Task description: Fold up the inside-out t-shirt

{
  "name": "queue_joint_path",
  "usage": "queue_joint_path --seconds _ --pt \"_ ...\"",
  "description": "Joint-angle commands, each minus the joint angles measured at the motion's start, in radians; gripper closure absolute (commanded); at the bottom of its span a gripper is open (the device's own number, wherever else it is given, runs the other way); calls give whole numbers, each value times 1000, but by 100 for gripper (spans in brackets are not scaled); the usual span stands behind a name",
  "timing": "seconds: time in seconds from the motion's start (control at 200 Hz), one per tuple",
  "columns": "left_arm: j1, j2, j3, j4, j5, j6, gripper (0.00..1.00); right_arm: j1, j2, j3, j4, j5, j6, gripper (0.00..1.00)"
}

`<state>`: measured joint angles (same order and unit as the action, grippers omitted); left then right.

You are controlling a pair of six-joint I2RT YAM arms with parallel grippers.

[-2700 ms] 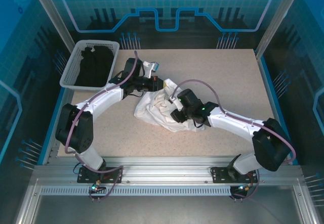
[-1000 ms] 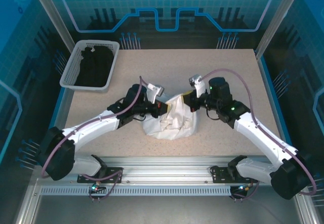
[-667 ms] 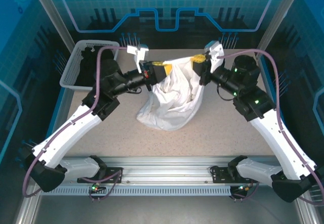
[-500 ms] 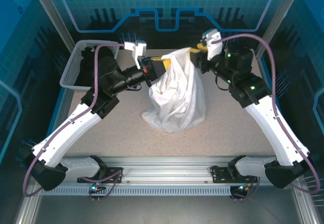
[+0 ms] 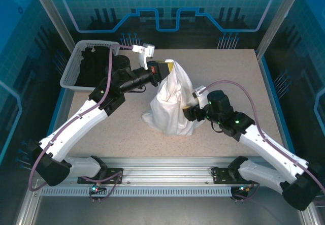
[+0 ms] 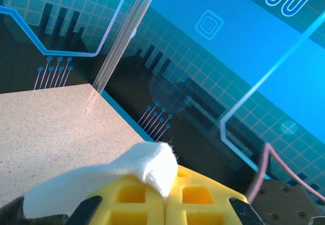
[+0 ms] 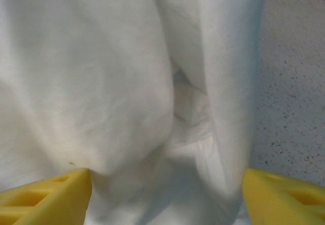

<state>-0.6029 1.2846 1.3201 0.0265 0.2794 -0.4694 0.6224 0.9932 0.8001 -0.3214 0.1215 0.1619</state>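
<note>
One soft, light t-shirt (image 5: 173,100) hung from the clenched left fingers (image 6: 133,200), its bottom on the surface (image 5: 228,77). The right fingers (image 7: 43,194) were spread wide near its floppy lower edge, likely a good spot to pinch.

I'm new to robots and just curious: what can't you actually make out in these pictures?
- Top view: the t-shirt hangs bunched from the left hand; its folds hide sleeves and collar.
- Right wrist view: the right hand has its fingers cut off by the bottom edge.
- Top view: the black garment in the basket is too dark to identify.
</note>
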Motion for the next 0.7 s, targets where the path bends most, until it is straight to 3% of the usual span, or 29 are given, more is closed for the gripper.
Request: queue_joint_path --seconds 0.0,0.11,0.28,0.37,0.515,0.695 --pt "8 -36 15 10 -21 23 100 -37 68 -15 107 96 33 23" --pt "17 -63 -3 -5 -46 36 100 -126 134 0 151 15 26 32" --pt "107 -100 -78 -13 -60 -18 100 -224 106 2 208 -380 -67 83" --pt "183 -113 -136 9 -50 -77 100 -237 78 11 183 -560 -110 97" --pt "264 -99 -182 -11 -54 -90 100 -245 28 -3 189 -688 -97 100" --pt "282 -39 -217 -71 -95 -47 100 -245 28 -10 260 -725 -14 100"
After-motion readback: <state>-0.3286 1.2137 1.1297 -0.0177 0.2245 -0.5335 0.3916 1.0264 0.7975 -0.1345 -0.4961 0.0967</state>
